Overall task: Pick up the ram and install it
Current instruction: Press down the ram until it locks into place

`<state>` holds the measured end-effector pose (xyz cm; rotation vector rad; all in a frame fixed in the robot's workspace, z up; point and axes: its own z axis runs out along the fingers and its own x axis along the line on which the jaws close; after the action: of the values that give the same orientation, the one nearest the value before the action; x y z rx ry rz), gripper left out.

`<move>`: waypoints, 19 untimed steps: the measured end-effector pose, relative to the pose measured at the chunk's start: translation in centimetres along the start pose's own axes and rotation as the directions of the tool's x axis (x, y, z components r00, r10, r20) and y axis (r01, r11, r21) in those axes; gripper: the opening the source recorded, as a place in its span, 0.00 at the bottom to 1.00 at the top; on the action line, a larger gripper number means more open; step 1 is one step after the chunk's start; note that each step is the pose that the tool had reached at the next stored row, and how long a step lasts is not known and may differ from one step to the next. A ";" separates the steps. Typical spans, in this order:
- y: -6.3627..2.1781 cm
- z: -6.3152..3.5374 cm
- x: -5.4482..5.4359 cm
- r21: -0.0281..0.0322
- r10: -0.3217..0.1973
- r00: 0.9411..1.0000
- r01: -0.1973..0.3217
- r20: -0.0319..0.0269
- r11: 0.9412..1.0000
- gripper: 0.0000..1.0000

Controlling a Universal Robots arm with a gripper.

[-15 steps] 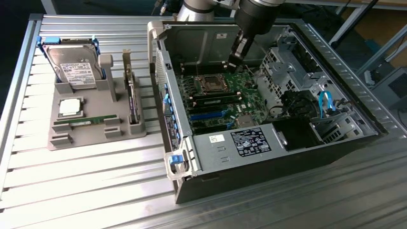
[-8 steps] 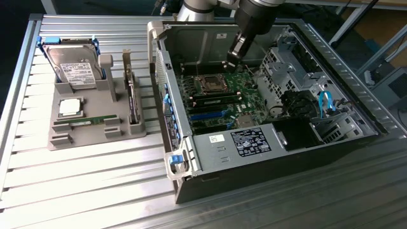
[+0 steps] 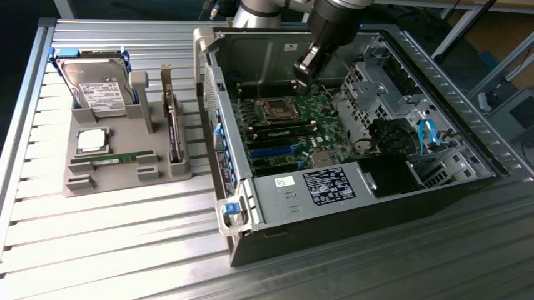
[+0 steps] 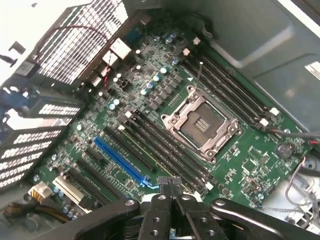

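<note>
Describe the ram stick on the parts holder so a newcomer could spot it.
Beside the open computer case stands a grey parts holder. Along its front edge lies the ram, below the square silver CPU: a thin green strip, unlike the dark upright expansion card.

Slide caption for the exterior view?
Shut gripper hangs inside the open computer case above the motherboard, while the ram lies in the grey parts holder.
</note>
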<state>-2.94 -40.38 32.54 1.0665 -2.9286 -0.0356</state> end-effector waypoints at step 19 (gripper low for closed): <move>0.00 0.07 0.0 -0.010 0.454 0.891 -0.454 0.012 0.891 0.10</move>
<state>-2.94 -40.38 32.47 0.3537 -3.1025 -0.0437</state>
